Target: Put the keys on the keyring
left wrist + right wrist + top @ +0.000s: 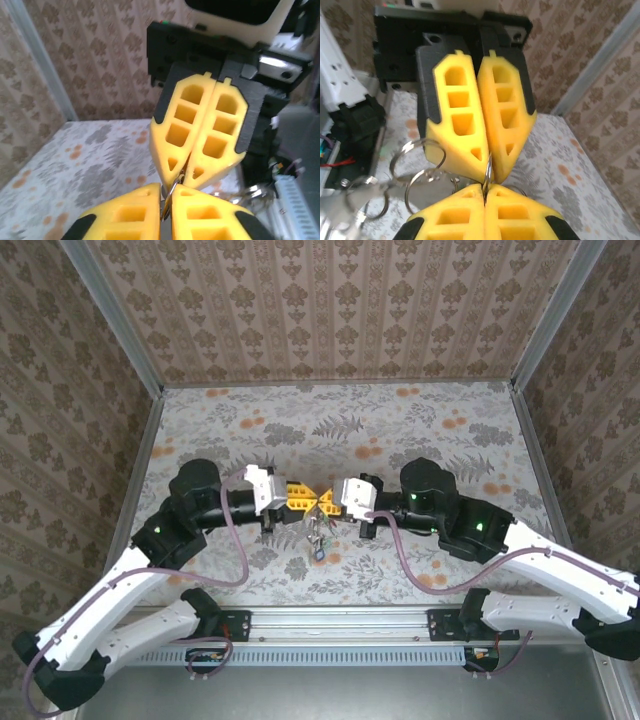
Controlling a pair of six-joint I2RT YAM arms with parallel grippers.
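Note:
My two grippers meet tip to tip above the middle of the table. A thin metal keyring stands edge-on between both pairs of yellow fingers. The left gripper pinches it with a narrow slit between its jaws, the ring lying in that slit. The right gripper is pressed shut on the same ring. Below the fingertips hangs a bunch of keys, with a blue head lowest. More metal rings and blurred keys dangle to the left in the right wrist view.
The floral table is walled with patterned panels at the back and both sides. A metal rail runs along the near edge between the arm bases. Cables loop from each wrist.

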